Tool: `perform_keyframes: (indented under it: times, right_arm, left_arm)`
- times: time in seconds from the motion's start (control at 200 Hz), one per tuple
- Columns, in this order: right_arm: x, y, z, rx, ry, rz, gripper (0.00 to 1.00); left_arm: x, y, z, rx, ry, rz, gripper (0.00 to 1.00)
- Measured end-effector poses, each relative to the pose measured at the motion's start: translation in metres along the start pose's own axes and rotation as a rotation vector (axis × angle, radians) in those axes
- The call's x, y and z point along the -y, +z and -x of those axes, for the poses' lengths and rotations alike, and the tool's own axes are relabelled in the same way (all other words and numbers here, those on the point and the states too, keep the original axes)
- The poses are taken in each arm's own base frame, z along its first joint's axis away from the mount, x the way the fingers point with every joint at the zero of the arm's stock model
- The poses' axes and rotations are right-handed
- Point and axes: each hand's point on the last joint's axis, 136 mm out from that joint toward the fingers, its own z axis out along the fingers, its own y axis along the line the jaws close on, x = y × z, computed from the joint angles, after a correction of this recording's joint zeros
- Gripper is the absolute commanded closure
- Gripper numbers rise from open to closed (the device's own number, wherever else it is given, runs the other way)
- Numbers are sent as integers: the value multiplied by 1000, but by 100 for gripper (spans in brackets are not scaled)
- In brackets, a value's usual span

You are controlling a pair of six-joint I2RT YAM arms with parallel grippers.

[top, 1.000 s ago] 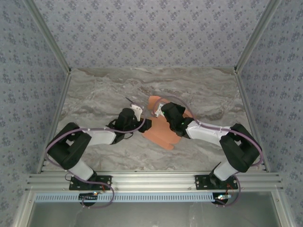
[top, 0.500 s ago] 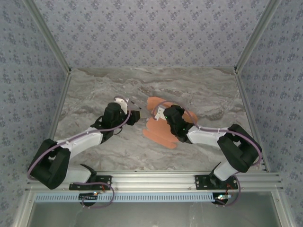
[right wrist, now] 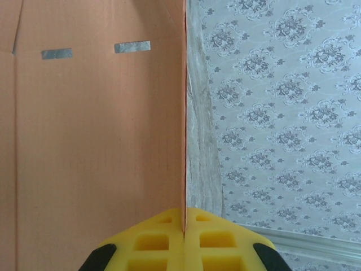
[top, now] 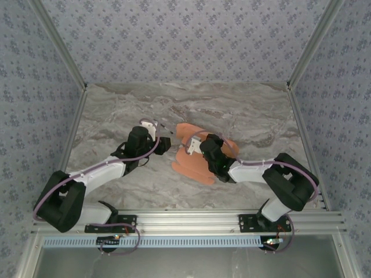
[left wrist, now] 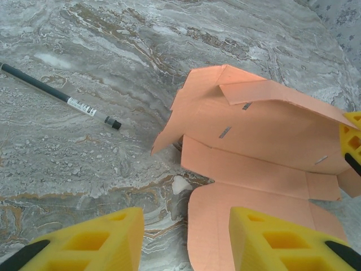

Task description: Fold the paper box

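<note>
The paper box [top: 196, 163] is a salmon-orange die-cut sheet, partly folded, lying mid-table between the arms. The left wrist view shows its raised panels and flaps [left wrist: 254, 130], with a rounded flap flat on the table between the yellow fingers [left wrist: 282, 240]. My left gripper [top: 166, 145] is open just left of the sheet, and nothing is clamped between its fingers [left wrist: 186, 243]. My right gripper [top: 193, 147] is shut on the edge of an upright panel [right wrist: 96, 124]. In the right wrist view its jaws [right wrist: 184, 217] pinch that thin edge.
A dark pen [left wrist: 59, 97] lies on the marble table [top: 116, 116] to the left of the sheet, beyond the left gripper. Patterned walls and metal frame rails [top: 185, 220] enclose the table. The right gripper's yellow finger [left wrist: 352, 141] shows at the sheet's far side.
The left arm drew back left from the sheet and stretched out, then held still. The right gripper shifted slightly left and nearer, carrying its panel; the sheet moved with it.
</note>
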Motion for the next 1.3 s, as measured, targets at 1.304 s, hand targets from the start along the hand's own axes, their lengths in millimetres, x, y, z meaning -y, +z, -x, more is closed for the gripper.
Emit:
perform_keyframes:
  times: [1.304]
  right_arm:
    - [24,-27,-6,72,238,216,98]
  left_arm:
    - [56,-14,57,-8,35,-167,52]
